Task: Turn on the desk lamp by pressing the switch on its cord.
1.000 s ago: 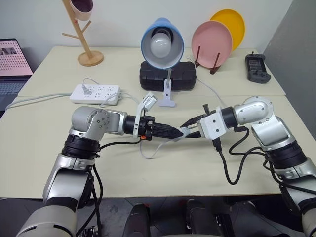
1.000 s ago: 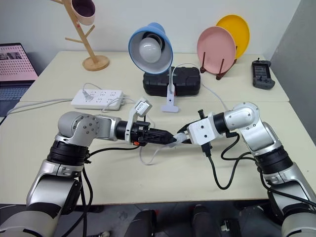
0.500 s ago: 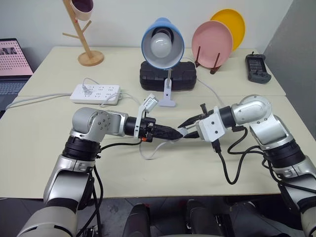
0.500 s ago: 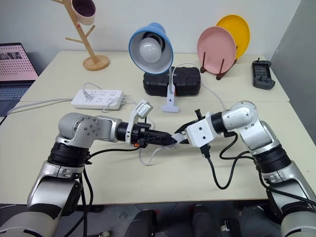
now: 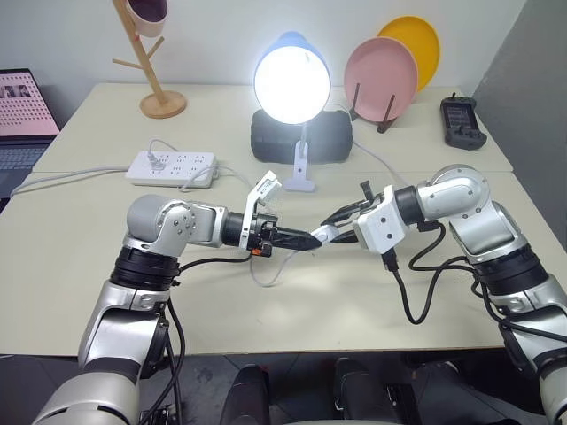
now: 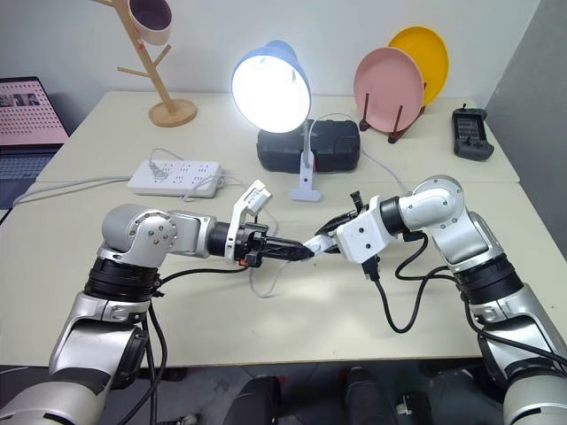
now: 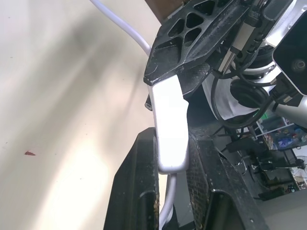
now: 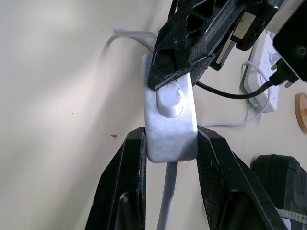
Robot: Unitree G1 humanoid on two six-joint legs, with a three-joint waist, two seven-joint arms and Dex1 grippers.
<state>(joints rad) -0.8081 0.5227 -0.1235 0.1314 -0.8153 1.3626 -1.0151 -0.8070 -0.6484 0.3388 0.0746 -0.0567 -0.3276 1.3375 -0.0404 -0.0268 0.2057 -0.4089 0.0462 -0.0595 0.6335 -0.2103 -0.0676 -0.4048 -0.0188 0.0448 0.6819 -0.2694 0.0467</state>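
Observation:
The desk lamp (image 5: pixel 291 80) stands at the back middle of the table, its bulb lit bright under the blue shade. Its thin white cord (image 5: pixel 266 276) loops on the tabletop below the grippers. The white oblong switch (image 8: pixel 170 115) is held above the table between both grippers, which meet tip to tip. My right gripper (image 8: pixel 170 132) is shut on one end of the switch. From the opposite side, my left gripper (image 7: pixel 170 139) is shut on the switch's other end, its fingertips (image 8: pixel 175 72) clamped over the round button.
A white power strip (image 5: pixel 171 166) lies at the left, a black box (image 5: pixel 301 137) behind the lamp. Pink plate (image 5: pixel 379 75) and yellow plate (image 5: pixel 412 40) stand in a rack at the back right, near a black remote (image 5: pixel 462 119). Wooden cup stand (image 5: pixel 151 71) at back left.
My left gripper's fingers have closed on the switch, and the lamp's bulb has gone from dark to lit. Both arms have stayed in place.

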